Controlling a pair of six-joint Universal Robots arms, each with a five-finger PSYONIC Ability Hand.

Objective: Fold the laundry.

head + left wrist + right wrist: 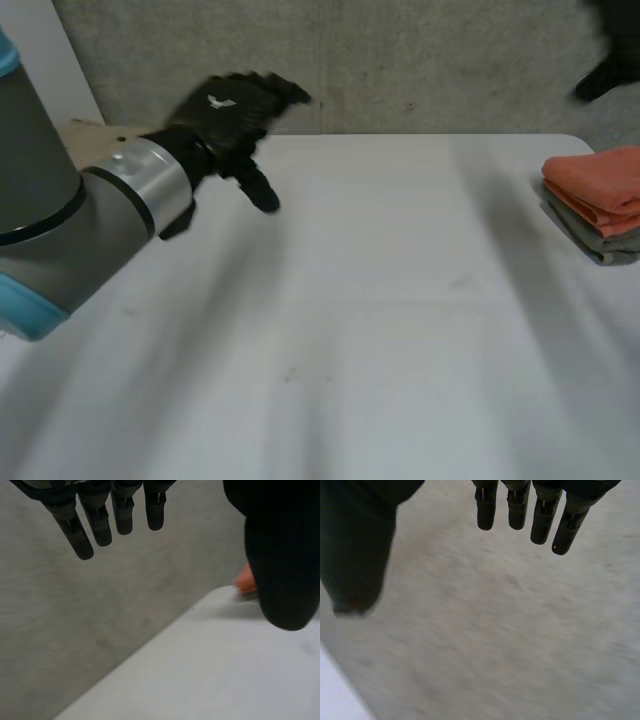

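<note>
Left hand (232,118) is seen raised over the far left corner of the white table (380,330), touching nothing. Its fingers (99,522) are straight and spread, thumb set apart, nothing gripped. The grey left arm (70,220) comes in along the table's left edge.

Right hand (355,545) is relaxed too: fingers straight, thumb apart, nothing gripped. It is seen over grey floor (510,630) (a sliver of table edge shows near its thumb).

The laundry is found as 1 folded stack at the table's right edge, toward the far right corner. An orange cloth (600,185) lies on top of a grey cloth (600,240), touching it. The stack is well apart from the left hand.
</note>
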